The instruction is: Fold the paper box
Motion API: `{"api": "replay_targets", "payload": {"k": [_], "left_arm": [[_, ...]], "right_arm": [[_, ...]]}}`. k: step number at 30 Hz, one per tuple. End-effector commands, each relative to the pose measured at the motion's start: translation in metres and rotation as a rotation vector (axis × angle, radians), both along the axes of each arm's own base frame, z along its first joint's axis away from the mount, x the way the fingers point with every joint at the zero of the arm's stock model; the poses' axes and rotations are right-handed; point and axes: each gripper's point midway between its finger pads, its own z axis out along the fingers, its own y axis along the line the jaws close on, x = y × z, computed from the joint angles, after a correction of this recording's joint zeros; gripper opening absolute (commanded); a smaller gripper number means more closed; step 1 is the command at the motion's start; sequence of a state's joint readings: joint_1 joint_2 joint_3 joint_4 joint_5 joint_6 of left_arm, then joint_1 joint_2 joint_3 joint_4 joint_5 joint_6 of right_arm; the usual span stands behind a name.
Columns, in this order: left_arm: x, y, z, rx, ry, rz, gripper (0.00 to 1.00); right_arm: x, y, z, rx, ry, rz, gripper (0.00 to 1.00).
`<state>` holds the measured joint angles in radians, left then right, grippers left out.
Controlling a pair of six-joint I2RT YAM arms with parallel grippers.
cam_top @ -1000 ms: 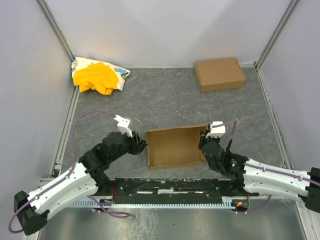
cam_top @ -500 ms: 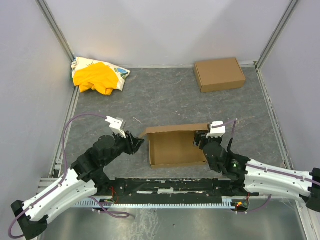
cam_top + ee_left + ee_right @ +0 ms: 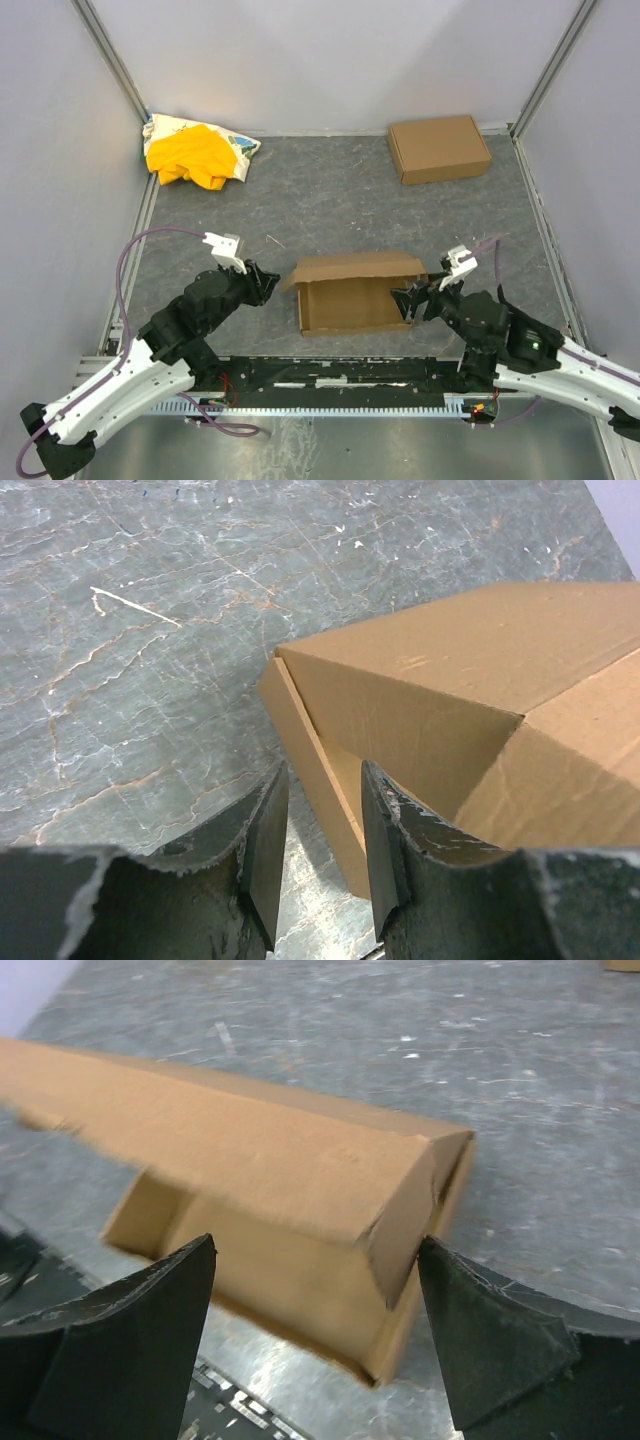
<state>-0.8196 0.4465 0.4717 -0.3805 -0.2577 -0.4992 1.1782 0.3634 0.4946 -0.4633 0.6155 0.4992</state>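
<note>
The paper box (image 3: 355,298) lies on the grey table between the arms, a shallow brown cardboard tray. Its lid flap (image 3: 358,267) leans forward over the back half. My left gripper (image 3: 267,285) sits just left of the box, its fingers partly open and holding nothing. In the left wrist view the box's left corner (image 3: 440,680) shows just beyond the left gripper (image 3: 324,772). My right gripper (image 3: 409,300) is at the box's right end, wide open. In the right wrist view the box (image 3: 270,1160) lies ahead of the right gripper (image 3: 318,1244), untouched by either finger.
A ready-made closed cardboard box (image 3: 440,148) stands at the back right. A yellow-and-white cloth heap (image 3: 198,152) fills the back left corner. A thin white sliver (image 3: 273,241) lies on the table behind the left gripper. Grey walls enclose three sides.
The right gripper opened, let go of the box's right end and rose a little. The left gripper backed away to the left. The lid flap dropped forward over the box.
</note>
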Motion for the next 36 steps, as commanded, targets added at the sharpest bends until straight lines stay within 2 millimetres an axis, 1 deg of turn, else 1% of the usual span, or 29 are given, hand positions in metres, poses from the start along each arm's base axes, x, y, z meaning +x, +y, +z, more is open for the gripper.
{"api": "replay_targets", "payload": {"k": [1, 5, 10, 12, 14, 16, 20, 22, 24, 27, 30, 32, 34, 36], "left_arm": [[0.009, 0.005, 0.013, -0.017, -0.019, 0.063, 0.42], [0.011, 0.009, 0.014, -0.023, -0.018, 0.094, 0.41], [0.012, 0.021, 0.027, -0.022, -0.050, 0.142, 0.40], [0.012, 0.028, 0.032, -0.019, -0.068, 0.162, 0.40], [0.011, 0.030, 0.034, -0.021, -0.079, 0.167, 0.40], [0.011, 0.031, 0.033, -0.022, -0.081, 0.166, 0.40], [0.011, 0.029, 0.029, -0.021, -0.074, 0.163, 0.40], [0.012, 0.029, 0.029, -0.021, -0.076, 0.162, 0.40], [0.013, 0.030, 0.030, -0.014, -0.082, 0.168, 0.40], [0.016, 0.033, 0.034, -0.006, -0.096, 0.188, 0.40], [0.018, 0.034, 0.038, -0.011, -0.114, 0.198, 0.40], [0.020, 0.033, 0.039, -0.009, -0.116, 0.201, 0.40], [0.021, 0.032, 0.037, 0.000, -0.114, 0.200, 0.40], [0.023, 0.033, 0.036, 0.008, -0.112, 0.210, 0.40]], "right_arm": [[-0.038, 0.012, 0.029, 0.063, 0.031, 0.244, 0.88], [-0.050, 0.012, 0.064, 0.161, -0.046, 0.323, 0.85], [-0.054, -0.003, 0.104, 0.251, -0.174, 0.340, 0.83], [-0.057, -0.009, 0.114, 0.273, -0.210, 0.349, 0.83], [-0.061, -0.012, 0.118, 0.287, -0.227, 0.362, 0.82], [-0.064, -0.012, 0.116, 0.299, -0.225, 0.377, 0.82], [-0.071, -0.003, 0.105, 0.293, -0.186, 0.427, 0.83], [-0.075, 0.000, 0.106, 0.303, -0.185, 0.454, 0.82], [-0.076, -0.001, 0.114, 0.327, -0.205, 0.458, 0.83], [-0.077, -0.012, 0.136, 0.378, -0.270, 0.443, 0.82], [-0.076, -0.027, 0.168, 0.432, -0.368, 0.413, 0.82], [-0.071, -0.035, 0.188, 0.455, -0.406, 0.367, 0.82], [-0.059, -0.039, 0.200, 0.446, -0.413, 0.295, 0.82], [-0.034, -0.037, 0.202, 0.353, -0.384, 0.172, 0.82]]}}
